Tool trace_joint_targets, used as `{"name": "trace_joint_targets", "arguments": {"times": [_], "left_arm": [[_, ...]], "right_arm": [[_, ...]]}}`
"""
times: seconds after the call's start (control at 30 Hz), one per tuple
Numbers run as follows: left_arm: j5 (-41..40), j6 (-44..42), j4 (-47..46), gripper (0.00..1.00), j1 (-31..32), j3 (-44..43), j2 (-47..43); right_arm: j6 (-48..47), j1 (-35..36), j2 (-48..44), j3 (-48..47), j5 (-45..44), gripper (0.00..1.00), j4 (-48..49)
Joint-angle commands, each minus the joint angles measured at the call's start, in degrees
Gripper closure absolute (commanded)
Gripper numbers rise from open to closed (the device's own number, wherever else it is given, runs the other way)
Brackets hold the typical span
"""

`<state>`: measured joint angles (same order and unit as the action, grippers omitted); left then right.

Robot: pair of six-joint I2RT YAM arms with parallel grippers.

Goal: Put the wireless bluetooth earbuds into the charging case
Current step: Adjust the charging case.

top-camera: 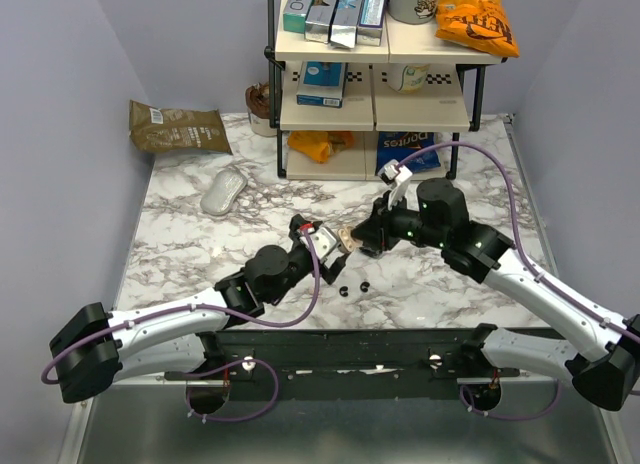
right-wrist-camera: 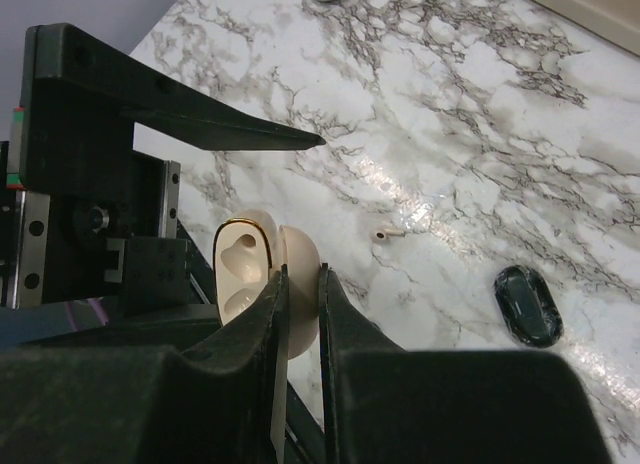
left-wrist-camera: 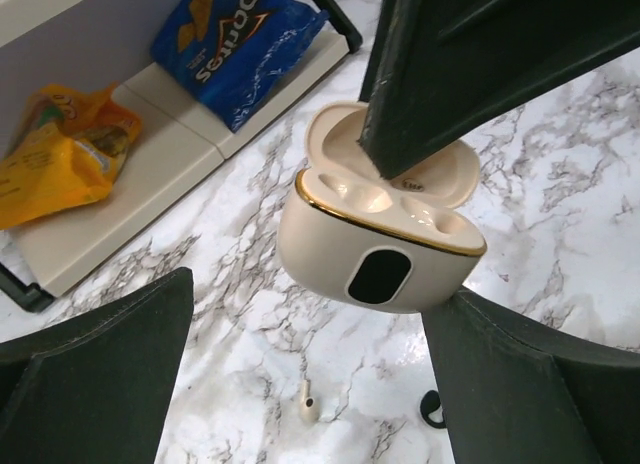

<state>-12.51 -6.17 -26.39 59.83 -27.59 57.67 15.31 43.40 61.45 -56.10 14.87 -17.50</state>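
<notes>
The cream charging case [left-wrist-camera: 380, 246] with a gold rim is open and both wells are empty. My right gripper [right-wrist-camera: 300, 276] is shut on its lid and holds it above the marble; it also shows in the top view [top-camera: 362, 236]. My left gripper [left-wrist-camera: 312, 289] is open, with a finger on each side of the case, and shows in the top view [top-camera: 334, 246]. A tiny cream stemmed earbud [left-wrist-camera: 307, 404] lies on the table below the case and shows in the right wrist view [right-wrist-camera: 385, 234]. Two tiny black buds [top-camera: 343, 289] [top-camera: 363, 283] lie close by; one [right-wrist-camera: 528, 304] looks C-shaped.
A shelf rack [top-camera: 375, 94] with snack bags and boxes stands at the back. A brown bag [top-camera: 180, 126] and a grey oval object [top-camera: 224, 192] lie at the back left. The black base rail [top-camera: 350, 349] runs along the near table edge.
</notes>
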Motion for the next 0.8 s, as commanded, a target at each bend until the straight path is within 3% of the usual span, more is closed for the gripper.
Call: {"name": "trace_joint_targets", "arguments": {"times": [0.0,0.13,0.2,0.33,0.37,0.4,0.5,0.67,0.77], "left_arm": [[-5.33,0.54,1.87,0.01,-0.33,-2.81,0.16],[-0.62,3.88,8.53,0.01,-0.86,-5.18,-2.90],[15.18,4.94,11.01,0.01,-2.78,-4.93,-5.27],[32.26,12.22,8.82,0.01,-8.23,-3.43,-10.11],[36.81,13.63,8.03,0.01,-9.98,-3.43,-10.21],[46.86,15.73,7.50,0.01,-12.09,-3.61,-10.03],[61.15,17.16,8.89,0.06,-16.76,-7.20,-6.53],[65.07,12.51,15.74,0.16,-17.47,-13.52,-0.99],[66.48,10.92,16.02,0.19,-17.82,-14.33,-0.01]], "right_arm": [[-1.42,0.20,-1.68,-1.65,1.21,0.99,-2.89],[-6.85,0.20,-3.70,-1.21,-2.03,0.99,-2.90],[-9.76,0.28,-5.02,-0.07,-3.19,0.99,-1.58],[-17.84,0.28,-10.82,4.94,-2.04,0.99,6.59],[-19.16,0.28,-11.43,4.51,-0.82,0.99,5.81],[-20.74,0.28,-11.35,2.59,0.41,0.99,4.50],[-24.71,0.28,-7.68,-3.46,4.98,0.99,-2.26],[-24.19,0.28,-2.92,-7.89,15.86,0.99,-7.90],[-23.92,0.28,-2.83,-7.63,17.55,0.99,-8.87]]}}
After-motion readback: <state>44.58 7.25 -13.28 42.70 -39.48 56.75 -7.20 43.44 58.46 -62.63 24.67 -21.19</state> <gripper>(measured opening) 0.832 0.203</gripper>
